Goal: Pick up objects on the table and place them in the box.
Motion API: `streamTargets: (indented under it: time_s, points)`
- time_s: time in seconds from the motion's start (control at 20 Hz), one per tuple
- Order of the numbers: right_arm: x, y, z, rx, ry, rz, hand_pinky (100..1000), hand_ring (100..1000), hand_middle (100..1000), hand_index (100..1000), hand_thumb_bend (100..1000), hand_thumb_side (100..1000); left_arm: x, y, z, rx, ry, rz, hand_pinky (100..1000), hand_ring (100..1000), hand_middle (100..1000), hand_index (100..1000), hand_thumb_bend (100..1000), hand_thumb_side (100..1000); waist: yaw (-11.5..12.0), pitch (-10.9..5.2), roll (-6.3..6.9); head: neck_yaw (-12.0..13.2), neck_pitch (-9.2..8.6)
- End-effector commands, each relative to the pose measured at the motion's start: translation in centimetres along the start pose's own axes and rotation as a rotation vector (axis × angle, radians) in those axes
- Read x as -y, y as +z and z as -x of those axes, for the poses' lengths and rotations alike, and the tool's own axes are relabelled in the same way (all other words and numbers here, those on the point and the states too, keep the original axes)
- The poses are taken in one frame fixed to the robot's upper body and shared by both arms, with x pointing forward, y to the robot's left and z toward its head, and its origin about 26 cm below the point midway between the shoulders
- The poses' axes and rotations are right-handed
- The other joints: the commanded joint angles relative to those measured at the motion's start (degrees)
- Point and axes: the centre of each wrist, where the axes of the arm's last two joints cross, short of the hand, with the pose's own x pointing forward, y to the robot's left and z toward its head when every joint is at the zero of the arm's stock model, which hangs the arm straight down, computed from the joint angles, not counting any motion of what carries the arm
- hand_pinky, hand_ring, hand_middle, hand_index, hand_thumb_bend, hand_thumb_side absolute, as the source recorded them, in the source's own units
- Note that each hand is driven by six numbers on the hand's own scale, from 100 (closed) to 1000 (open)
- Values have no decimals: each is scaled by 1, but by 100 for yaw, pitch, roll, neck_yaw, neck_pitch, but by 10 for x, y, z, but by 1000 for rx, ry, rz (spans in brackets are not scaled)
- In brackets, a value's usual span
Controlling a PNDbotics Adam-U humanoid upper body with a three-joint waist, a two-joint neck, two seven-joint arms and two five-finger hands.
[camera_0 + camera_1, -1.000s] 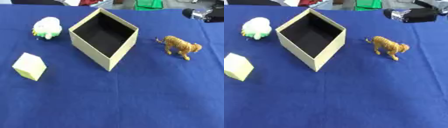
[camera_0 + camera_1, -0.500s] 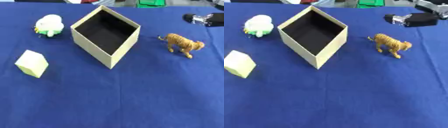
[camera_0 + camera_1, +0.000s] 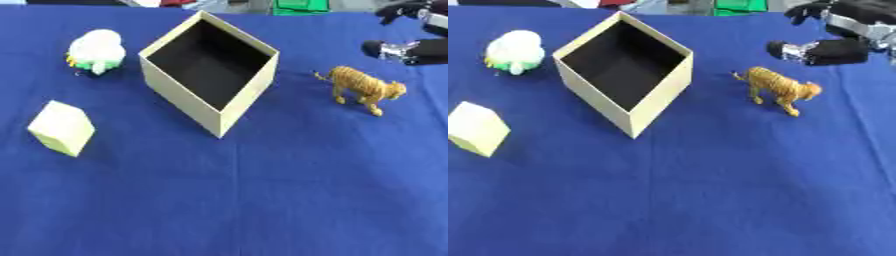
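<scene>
A right robot hand [image 3: 833, 47] hangs above and beyond a toy tiger [image 3: 779, 89] on a blue surface [image 3: 710, 190], thumb and fingers spread apart and holding nothing. The tiger stands upright to the right of an open box [image 3: 627, 112], well apart from it, head pointing away from the box. Left of the box lie a white plush [image 3: 514, 50], beyond its far-left corner, and a pale cube [image 3: 476, 129], nearer the camera; the box itself looks empty. The left robot hand is out of sight.

With the tiger nearest the hand, it looks like the first pick. A clean grasp would likely mean lowering over the tiger's back and closing thumb and fingers across its narrow body, not along its length, since the thin legs and tail offer little to hold and a nudge could tip it over. The box's near wall is tall, so the lift should clear that rim before release over the dark interior.
</scene>
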Motion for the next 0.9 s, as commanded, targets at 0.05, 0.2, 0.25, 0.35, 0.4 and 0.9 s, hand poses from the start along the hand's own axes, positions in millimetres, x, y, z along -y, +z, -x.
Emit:
streamTargets:
  time_s: [0.05,0.2,0.25,0.35,0.4,0.9]
  points:
    - [8,5,8,-49,7,-4,987,1000,919,1000,353,746,-2,-9,-5,36,-6,16,764,732,708,792,319,1000,6,-91,9,-27,-78]
    - [5,4,9,-59,-8,-33,999,1000,933,1000,349,669,-1,-9,-5,36,-3,16,764,732,707,792,318,1000,12,-81,8,-38,-99]
    - [5,3,9,-61,-13,-39,1000,1000,933,1000,349,653,-1,-9,-5,36,-3,16,764,732,707,792,317,1000,15,-79,9,-41,-104]
    - [6,3,9,-67,-23,-44,1000,1000,926,1000,344,604,-1,-9,-5,36,-3,16,764,732,708,792,316,1000,21,-77,12,-47,-109]
    - [5,3,9,-69,-27,-46,1000,1000,925,1000,336,580,-1,-9,-5,35,-3,16,764,732,707,792,315,1000,23,-76,12,-49,-114]
    - [5,0,7,-83,-54,-55,999,1000,911,1000,325,439,-1,-9,-5,33,-2,15,763,732,707,791,310,1000,46,-58,3,-70,-141]
